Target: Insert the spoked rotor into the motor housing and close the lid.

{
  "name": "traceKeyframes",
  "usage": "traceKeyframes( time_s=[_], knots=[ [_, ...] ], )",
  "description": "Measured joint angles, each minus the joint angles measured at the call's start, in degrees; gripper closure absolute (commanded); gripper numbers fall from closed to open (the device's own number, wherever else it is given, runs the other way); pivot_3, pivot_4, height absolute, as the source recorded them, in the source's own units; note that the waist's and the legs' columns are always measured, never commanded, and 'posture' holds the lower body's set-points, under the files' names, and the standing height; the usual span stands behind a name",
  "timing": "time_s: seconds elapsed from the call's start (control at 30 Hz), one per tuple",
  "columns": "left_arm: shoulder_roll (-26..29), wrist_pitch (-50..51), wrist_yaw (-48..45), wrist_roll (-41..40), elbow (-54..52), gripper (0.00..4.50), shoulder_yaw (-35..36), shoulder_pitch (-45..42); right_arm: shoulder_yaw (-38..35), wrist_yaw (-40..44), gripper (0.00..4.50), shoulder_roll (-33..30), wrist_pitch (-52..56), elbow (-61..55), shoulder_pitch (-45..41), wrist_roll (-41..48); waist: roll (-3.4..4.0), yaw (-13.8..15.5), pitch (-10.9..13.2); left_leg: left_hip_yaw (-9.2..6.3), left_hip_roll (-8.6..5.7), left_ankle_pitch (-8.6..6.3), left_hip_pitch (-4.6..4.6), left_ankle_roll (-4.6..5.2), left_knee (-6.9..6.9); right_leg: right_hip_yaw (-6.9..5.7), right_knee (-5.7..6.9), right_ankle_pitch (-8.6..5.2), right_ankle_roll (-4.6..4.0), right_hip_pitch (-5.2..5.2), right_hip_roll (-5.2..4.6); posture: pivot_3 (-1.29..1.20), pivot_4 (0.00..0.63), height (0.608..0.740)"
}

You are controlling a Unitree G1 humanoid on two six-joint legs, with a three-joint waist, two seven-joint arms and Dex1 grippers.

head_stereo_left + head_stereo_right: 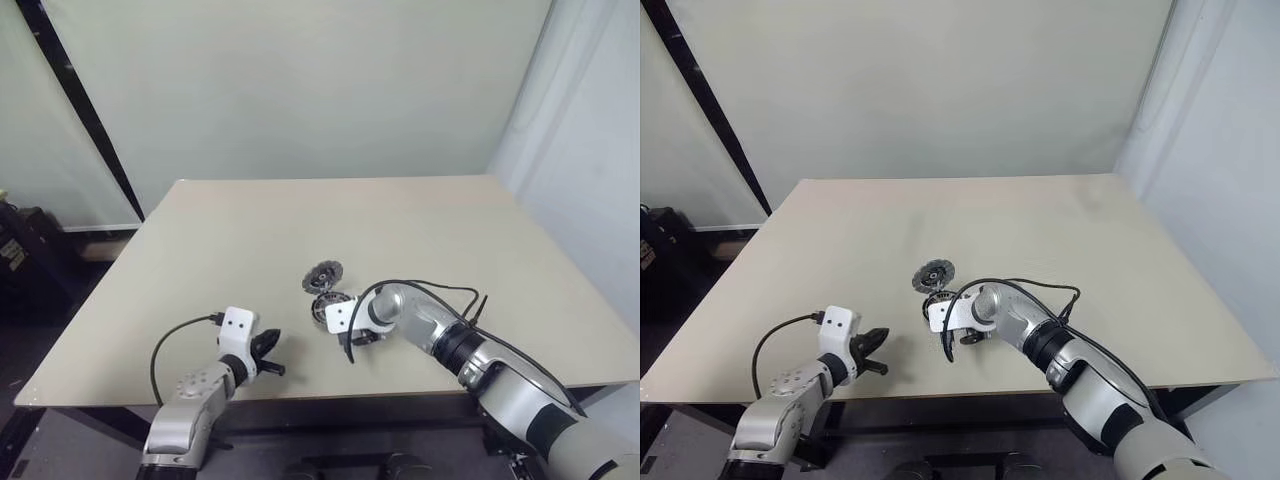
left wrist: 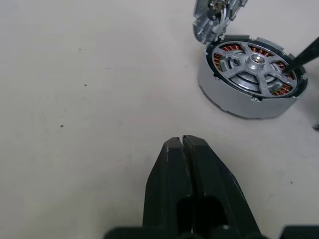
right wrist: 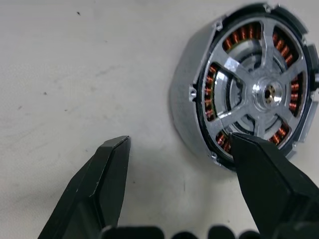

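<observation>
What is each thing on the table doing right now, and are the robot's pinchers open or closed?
Spoked rotor: seated in the housing, copper windings showing through its gaps.
Motor housing: on the table, top uncovered.
Lid: attached at the housing's far edge, swung open, not yet closed.
Left end effector: shut, empty.
Right end effector: open, one finger over the housing's rim, holding nothing.

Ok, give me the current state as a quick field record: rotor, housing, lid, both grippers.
rotor: silver spoked metal rotor already seated inside the housing, copper windings visible through its gaps
housing: round grey metal motor housing on the beige table
lid: dark round lid with notched rim attached at the housing's far edge, swung open, not yet closed
left gripper: shut, empty, short of the housing
right gripper: open, one finger over the housing's rim, holding nothing
</observation>
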Motion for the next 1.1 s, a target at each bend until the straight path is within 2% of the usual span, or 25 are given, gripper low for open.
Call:
traceKeyframes(
  time_s=[0.07, 0.17, 0.33, 0.43, 0.47, 0.9, 1.0, 1.1],
  knots=[
    [0.0, 0.0, 0.0, 0.1, 0.0, 4.48, 0.0, 0.0, -0.2, -0.2, 1.06, 0.5, 0.8, 0.4, -0.2, -0.1, 0.00, 0.0, 0.0, -0.01, 0.00, 0.00, 0.00, 0.00, 0.00, 0.00, 0.00, 0.00, 0.00, 0.00, 0.01, 0.00, 0.000, 0.740],
    [-0.1, 0.0, 0.0, 0.2, 0.0, 4.50, -0.1, 0.0, -0.7, -1.0, 1.59, 1.1, 1.6, 1.2, -0.4, -0.1, 0.00, 0.0, 0.0, 0.00, 0.00, 0.00, 0.01, 0.00, 0.00, 0.00, 0.01, 0.00, 0.00, 0.01, 0.01, 0.00, 0.000, 0.740],
    [-0.1, -0.2, 0.0, 0.3, 0.0, 4.50, -0.2, 0.0, -1.7, -2.4, 3.36, 1.5, 2.2, 1.7, -0.7, -0.5, 0.00, 0.0, 0.0, -0.01, 0.00, 0.00, 0.02, -0.01, -0.02, -0.01, 0.01, 0.00, 0.00, 0.00, 0.01, 0.00, 0.000, 0.740],
    [-0.1, -0.2, 0.0, 0.4, 0.0, 4.50, -0.2, 0.0, -2.2, -1.9, 4.23, 2.2, 2.1, 1.6, -0.8, -0.5, -0.03, 0.0, 0.0, 0.00, 0.00, 0.00, 0.05, -0.01, -0.02, -0.01, 0.02, 0.00, 0.00, 0.03, 0.01, 0.00, 0.000, 0.740],
    [-0.2, -0.3, 0.0, 0.4, -0.1, 4.50, -0.3, -0.1, -2.2, -1.7, 4.39, 2.7, 2.6, 1.7, -0.6, -0.6, -0.03, 0.0, 0.0, 0.00, 0.00, 0.00, 0.05, -0.01, -0.02, -0.01, 0.03, 0.00, 0.00, 0.02, 0.01, 0.00, 0.000, 0.740],
    [-0.4, -0.8, 0.1, 0.5, -0.1, 4.50, -0.3, 0.5, -3.1, -1.1, 4.41, 3.5, 4.4, 1.3, -0.4, -0.9, -0.03, 0.0, 0.0, -0.01, 0.00, 0.01, 0.00, -0.03, -0.02, -0.02, 0.03, 0.00, 0.00, -0.02, 0.01, 0.00, 0.000, 0.740],
    [-0.4, -1.1, 0.1, 0.8, -0.1, 4.50, -0.3, 0.6, -4.2, 0.9, 4.41, 3.2, 7.8, -1.4, 0.5, 0.2, -0.03, 0.0, 0.0, -0.02, 0.00, 0.01, -0.06, -0.03, -0.02, -0.03, 0.03, 0.00, 0.00, -0.06, 0.00, 0.00, 0.000, 0.740],
    [-0.4, -1.5, 0.0, 1.4, -0.1, 4.50, -0.4, 0.6, -5.1, 6.6, 4.41, 1.9, 16.4, -10.1, 2.9, 1.7, -0.03, 0.0, 0.0, -0.02, -0.01, 0.00, -0.17, -0.04, -0.02, -0.02, 0.01, 0.00, 0.02, -0.15, -0.01, 0.00, 0.000, 0.740]
  ],
)
